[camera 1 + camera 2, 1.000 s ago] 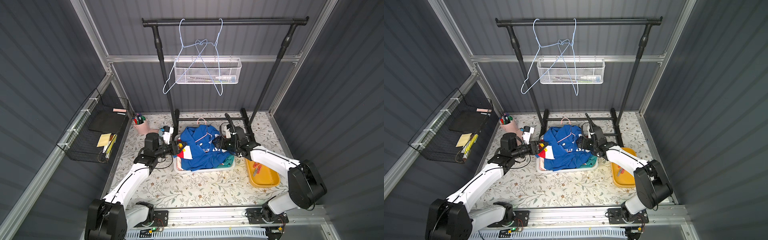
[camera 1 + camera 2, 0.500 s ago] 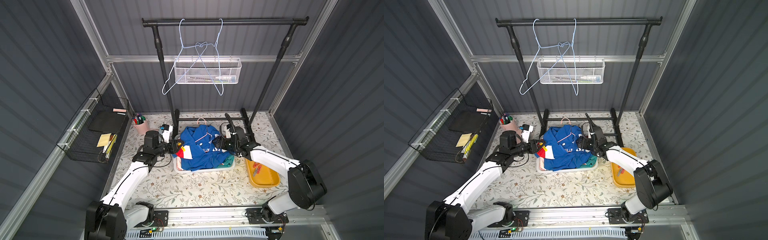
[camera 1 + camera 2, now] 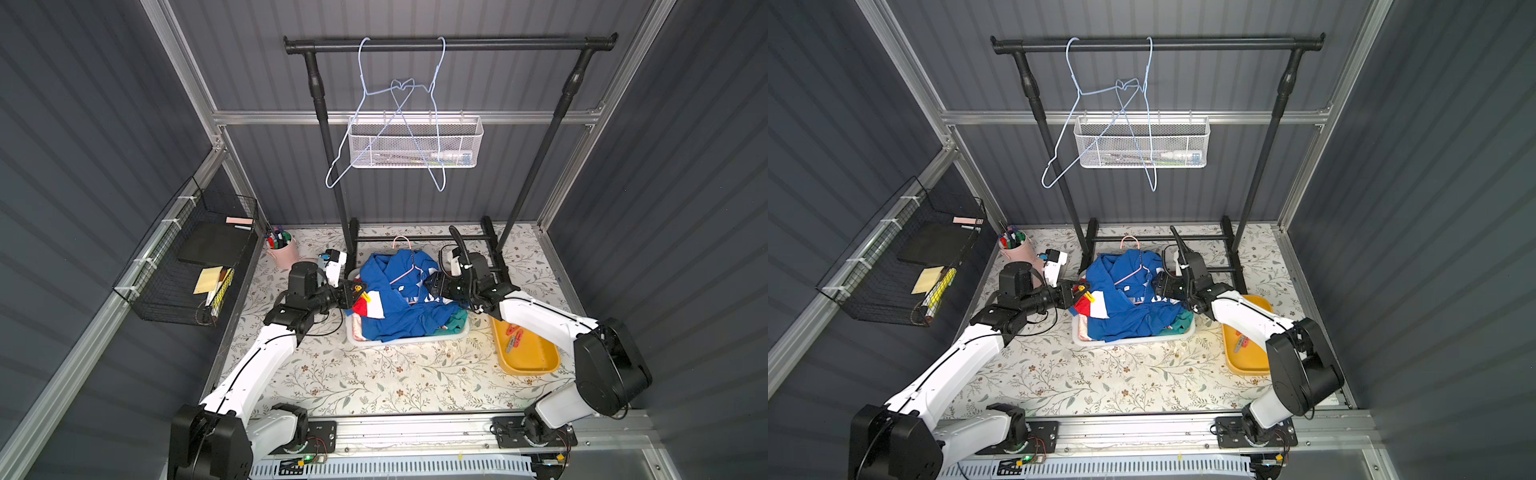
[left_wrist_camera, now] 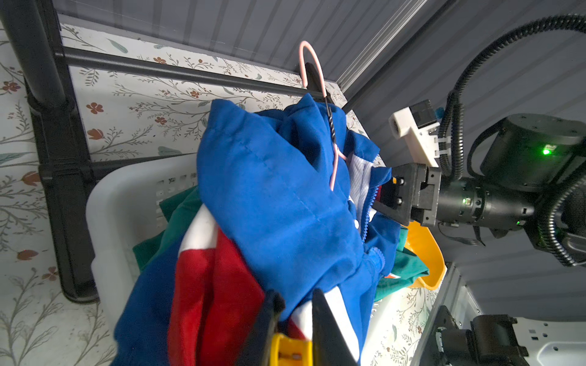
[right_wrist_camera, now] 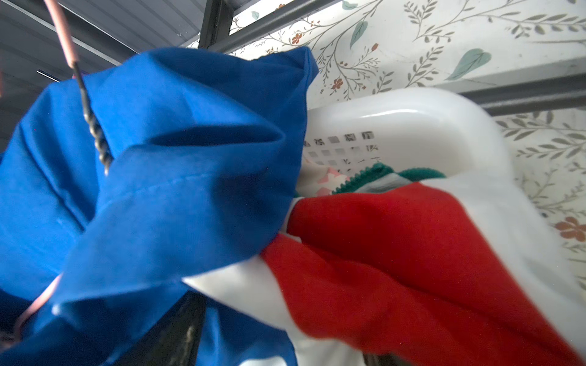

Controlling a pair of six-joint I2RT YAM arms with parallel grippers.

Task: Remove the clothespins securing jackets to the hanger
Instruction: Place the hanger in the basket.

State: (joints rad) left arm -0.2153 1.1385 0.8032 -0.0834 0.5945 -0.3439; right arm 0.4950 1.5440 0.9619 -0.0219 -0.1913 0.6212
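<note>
Yellow clothespin (image 4: 291,352) in left fingers (image 4: 326,329), against red-white-blue jacket (image 4: 269,196)

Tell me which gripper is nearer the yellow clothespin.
Left. The left gripper has its jaws pinching the yellow clothespin on the red-white-blue jacket. The right gripper is across the white basket, at the jacket's far side.

I log jackets (image 3: 399,299) heaped in basket (image 3: 409,341), before rack (image 3: 419,239); tray (image 3: 538,368) right of basket, cup (image 3: 284,254) far left
</note>
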